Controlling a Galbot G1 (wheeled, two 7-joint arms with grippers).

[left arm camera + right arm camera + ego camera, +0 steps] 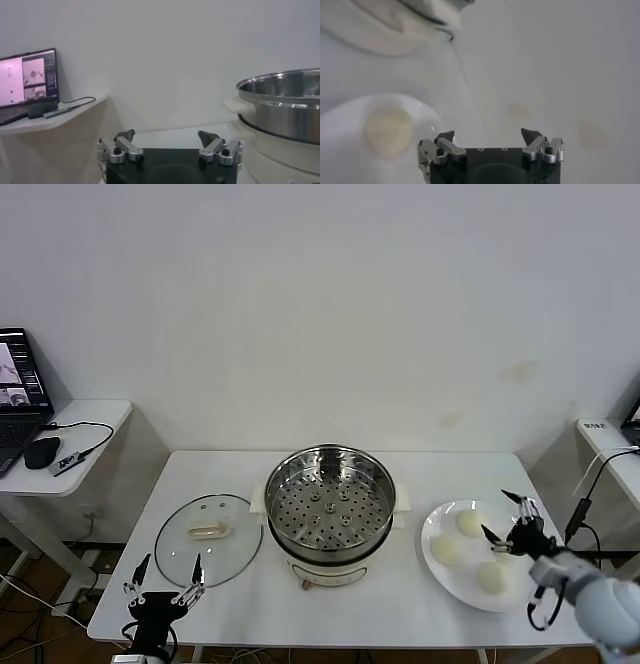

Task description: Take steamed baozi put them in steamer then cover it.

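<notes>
**Operator:** Fingers on the right gripper (508, 514) are spread wide and grasping nothing; I have them hovering over the white plate (437, 569) on the right side of the tabletop (240, 599), at its far right rim.

**Spotter:** Where are the buns from there?

**Operator:** Three show on the plate in the head view. One bun (469, 522) lies just to the left of the fingers, another (447, 550) sits nearer the pot, and a third (491, 577) is toward me. I can't make out a fourth. In the right wrist view one bun (389, 131) sits ahead of the fingers and off to one side, not between them.

**Spotter:** And the pot?

**Operator:** The steamer (330, 502) stands at the middle of the tabletop, open, its holed tray bare. It is well to the left of the plate, so the carry runs leftward.

**Spotter:** Which arm takes it?

**Operator:** The right, I judge; it is right beside the buns. The left gripper (165, 579) is down at the near left edge, fingers also released, close to the glass lid (208, 537) lying flat beside the pot. That arm is better placed for covering later.
</notes>
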